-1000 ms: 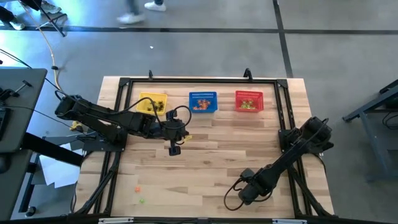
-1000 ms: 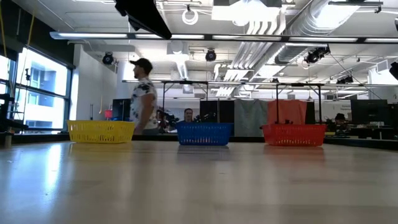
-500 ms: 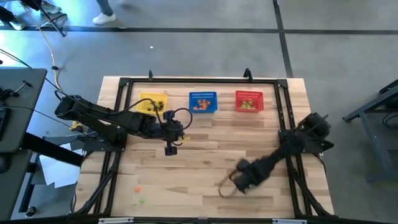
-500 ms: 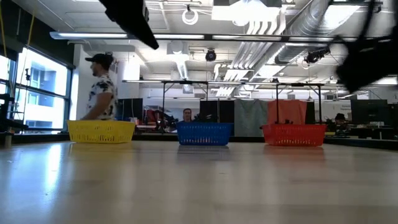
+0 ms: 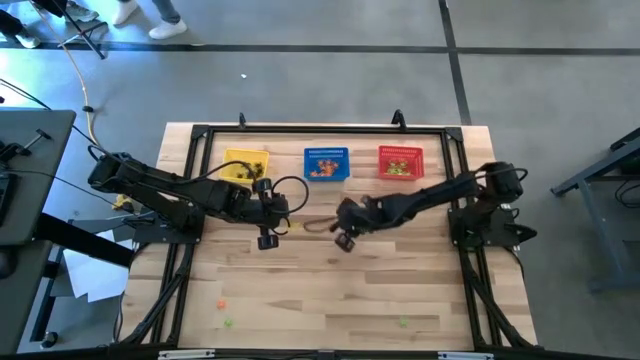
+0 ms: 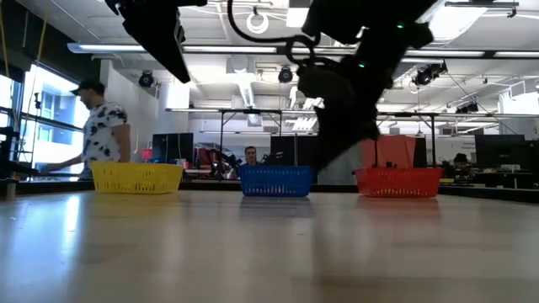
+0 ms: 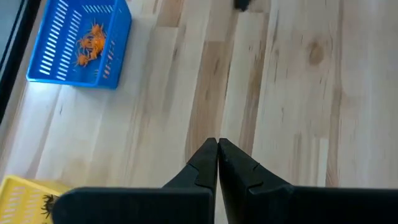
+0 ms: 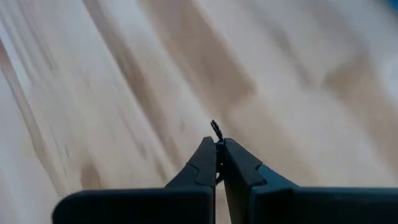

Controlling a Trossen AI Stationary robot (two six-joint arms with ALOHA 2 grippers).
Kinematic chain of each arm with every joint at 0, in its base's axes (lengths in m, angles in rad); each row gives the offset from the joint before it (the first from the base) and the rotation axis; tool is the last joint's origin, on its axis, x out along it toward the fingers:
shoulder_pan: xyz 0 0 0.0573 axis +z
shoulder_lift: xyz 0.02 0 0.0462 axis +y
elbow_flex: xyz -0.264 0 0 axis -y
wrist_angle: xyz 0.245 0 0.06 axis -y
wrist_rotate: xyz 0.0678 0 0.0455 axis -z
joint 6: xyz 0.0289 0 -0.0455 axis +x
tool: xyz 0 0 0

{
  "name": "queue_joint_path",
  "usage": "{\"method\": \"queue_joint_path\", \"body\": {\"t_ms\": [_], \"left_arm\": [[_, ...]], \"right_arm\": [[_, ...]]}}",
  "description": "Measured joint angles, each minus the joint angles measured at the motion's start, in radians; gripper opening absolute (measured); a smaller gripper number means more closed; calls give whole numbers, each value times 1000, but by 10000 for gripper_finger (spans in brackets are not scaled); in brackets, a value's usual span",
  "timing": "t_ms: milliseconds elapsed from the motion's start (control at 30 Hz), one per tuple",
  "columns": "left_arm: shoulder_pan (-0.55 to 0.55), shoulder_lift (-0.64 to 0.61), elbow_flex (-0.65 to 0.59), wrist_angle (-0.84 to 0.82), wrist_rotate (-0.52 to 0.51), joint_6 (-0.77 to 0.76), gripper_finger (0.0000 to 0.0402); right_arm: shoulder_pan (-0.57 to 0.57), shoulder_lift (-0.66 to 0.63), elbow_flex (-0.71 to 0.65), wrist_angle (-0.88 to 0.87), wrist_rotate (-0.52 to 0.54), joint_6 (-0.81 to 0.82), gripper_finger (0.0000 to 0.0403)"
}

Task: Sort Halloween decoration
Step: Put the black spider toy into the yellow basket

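Pale wood table, grey floor, ducted ceiling

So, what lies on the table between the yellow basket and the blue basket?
Nothing: in the high view, only bare wood separates the yellow basket from the blue basket.

Counted on and around the table

Three mesh baskets are seen: one yellow basket, one blue basket, one red basket. Three loose trinkets and two persons are counted.
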Motion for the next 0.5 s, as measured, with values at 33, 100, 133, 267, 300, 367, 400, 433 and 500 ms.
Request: {"method": "queue_joint_path", "body": {"t_ms": [33,100,133,267,300,367,400,433,500], "left_arm": [[0,0,0,1,-1,1,0],[0,0,0,5,-37,7,0],[0,0,0,12,-77,8,0],[0,0,0,71,-245,15,0],[0,0,0,98,-263,23,0],[1,0,0,170,-273,55,0],[0,0,-5,224,-272,75,0],[0,-1,-17,290,-272,101,0],[0,-1,-48,416,-259,155,0]], "right_arm": [[-14,-3,7,19,-1,-26,1],[-30,-12,29,40,12,-73,1],[-31,-16,42,43,27,-95,1],[-2,-32,84,40,97,-171,1],[7,-38,92,44,121,-189,1],[27,-56,102,43,170,-212,1],[36,-65,105,42,195,-224,1],[46,-75,105,41,218,-235,1],[65,-101,105,28,272,-252,1]]}}
